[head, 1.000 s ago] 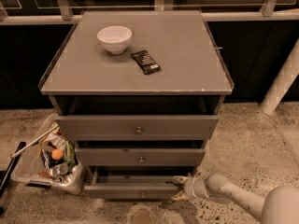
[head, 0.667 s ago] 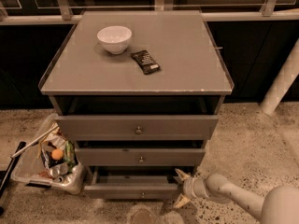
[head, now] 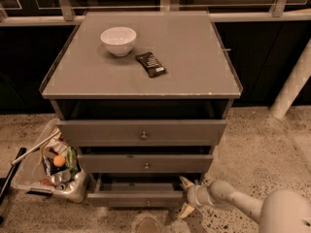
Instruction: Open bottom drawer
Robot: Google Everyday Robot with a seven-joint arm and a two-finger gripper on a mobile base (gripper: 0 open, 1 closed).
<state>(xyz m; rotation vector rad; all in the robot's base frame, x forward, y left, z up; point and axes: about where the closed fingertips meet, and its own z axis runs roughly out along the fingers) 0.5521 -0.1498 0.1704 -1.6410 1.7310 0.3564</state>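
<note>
A speckled stone floor (head: 252, 144) runs under a dark wall with pale rails, and one white post (head: 291, 89) leans at the right edge. In the middle stands one grey cabinet (head: 141, 89) with a flat top and three drawer fronts, each with one small metal knob at its centre.

Two things lie on the top. One white bowl (head: 118, 40) sits toward the back-left corner. One dark packet (head: 150, 64) lies just right of it, near the middle of the surface and apart from the bowl.

The top drawer (head: 141, 131) is the tallest and the middle drawer (head: 145, 163) comes below it. The bottom drawer (head: 138, 198) is the slimmest, down at the floor. It is pulled out a little, with its shallow tray showing behind the front.

One pale arm (head: 243, 203) comes in from the lower right corner. Its gripper (head: 183, 197) is at the right end of the bottom drawer's front, with its two fingers (head: 186, 181) spread wide, one above the front's top edge and one below it. Whether they touch the drawer cannot be told.

One clear bin (head: 46, 166) of mixed rubbish sits on the floor by the cabinet's left lower corner.
</note>
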